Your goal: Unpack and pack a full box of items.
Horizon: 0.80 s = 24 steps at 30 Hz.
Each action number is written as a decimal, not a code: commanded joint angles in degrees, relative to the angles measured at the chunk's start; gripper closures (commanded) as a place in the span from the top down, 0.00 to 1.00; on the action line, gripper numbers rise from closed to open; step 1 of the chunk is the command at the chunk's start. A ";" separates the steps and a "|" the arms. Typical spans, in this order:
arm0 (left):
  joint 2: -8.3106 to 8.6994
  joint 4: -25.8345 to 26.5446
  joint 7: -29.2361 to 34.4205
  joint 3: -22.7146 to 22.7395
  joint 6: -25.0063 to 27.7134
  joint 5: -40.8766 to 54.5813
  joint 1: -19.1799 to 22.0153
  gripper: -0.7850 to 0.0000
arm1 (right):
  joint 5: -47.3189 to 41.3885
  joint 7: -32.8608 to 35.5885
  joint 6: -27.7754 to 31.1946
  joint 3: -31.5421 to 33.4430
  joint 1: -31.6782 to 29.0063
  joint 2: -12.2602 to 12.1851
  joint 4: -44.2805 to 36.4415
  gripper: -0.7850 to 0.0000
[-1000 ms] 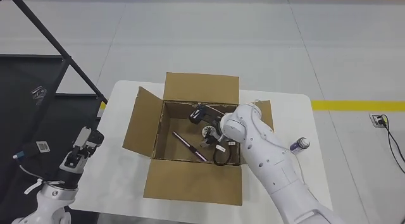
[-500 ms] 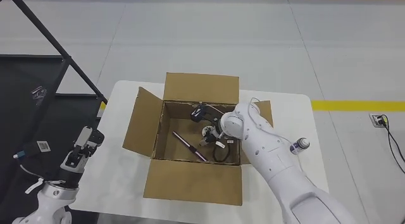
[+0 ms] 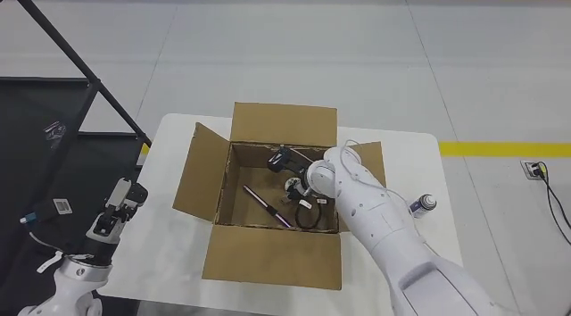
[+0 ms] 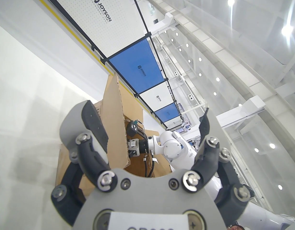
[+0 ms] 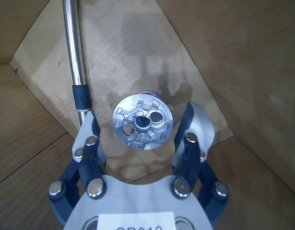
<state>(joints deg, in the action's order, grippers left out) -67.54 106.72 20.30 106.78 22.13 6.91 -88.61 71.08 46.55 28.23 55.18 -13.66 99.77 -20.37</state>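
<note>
Since a second ago the right arm has leaned a little further into the box (image 3: 272,258). Its right hand (image 5: 140,112) stands spread, one finger on each side of the toothed metal wheel (image 5: 142,125) on the box bottom, apart from it; I think it prepares to lift it out. A steel rod (image 5: 72,37) lies near. The left hand (image 4: 147,112) waits released beyond the edge of the bench (image 3: 169,227), out of the way. A can (image 3: 421,204) stands beside the box. Around is a pale floor (image 3: 294,39) with a yellow line (image 3: 500,148).
</note>
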 commanded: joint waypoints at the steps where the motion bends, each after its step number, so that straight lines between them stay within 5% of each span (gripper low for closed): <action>1: 0.01 -0.03 0.08 0.03 0.11 0.15 0.00 1.00 | -0.06 -0.41 -0.04 -0.13 0.36 0.09 0.65 0.02; 7: 0.05 0.04 0.18 0.11 0.27 0.40 -0.09 1.00 | 0.55 -1.81 0.03 -0.80 1.25 0.25 0.98 0.00; 14: 0.08 0.25 0.32 0.14 0.50 0.43 -0.47 1.00 | 1.94 -3.75 8.50 -1.06 0.47 -0.97 -6.83 0.00; 18: 0.08 0.76 0.72 -0.53 0.69 0.08 -0.59 1.00 | 3.86 -0.40 9.84 0.23 -4.01 -2.93 -20.30 0.00; 24: 0.07 1.60 0.94 -1.22 1.08 -0.43 -0.93 1.00 | 6.43 13.84 9.45 5.40 -21.14 -6.87 -56.74 0.00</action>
<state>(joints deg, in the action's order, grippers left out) -67.47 108.23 21.28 105.55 23.18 6.48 -89.46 77.41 57.77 37.43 59.80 -31.30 93.38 -68.71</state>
